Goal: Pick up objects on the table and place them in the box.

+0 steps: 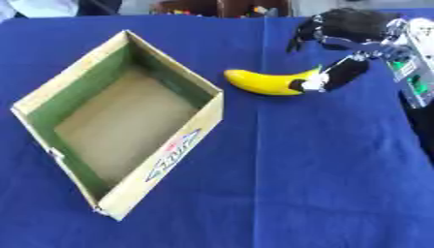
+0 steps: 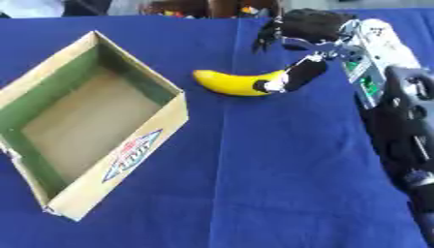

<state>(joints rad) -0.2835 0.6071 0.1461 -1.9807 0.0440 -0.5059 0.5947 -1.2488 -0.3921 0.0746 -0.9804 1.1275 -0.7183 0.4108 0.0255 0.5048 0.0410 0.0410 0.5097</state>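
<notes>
Reaching for the banana [image 1: 264,82] with my right hand [image 1: 348,29] | thumb at its right tip, fingers curled above, nothing gripped | banana lies on blue cloth [image 1: 322,169] beside the empty cardboard box [image 1: 169,160] (left hand unseen) | next: close, lift, carry left.

Lab-like test table under a blue cloth [image 1: 322,169], clutter behind.

The box [image 1: 127,126] sits on the left of the bench [image 1: 322,184]. The banana [image 1: 267,81] lies just right of its right corner. The right hand [image 1: 343,38] is at the banana's right end, toward the far right.
</notes>
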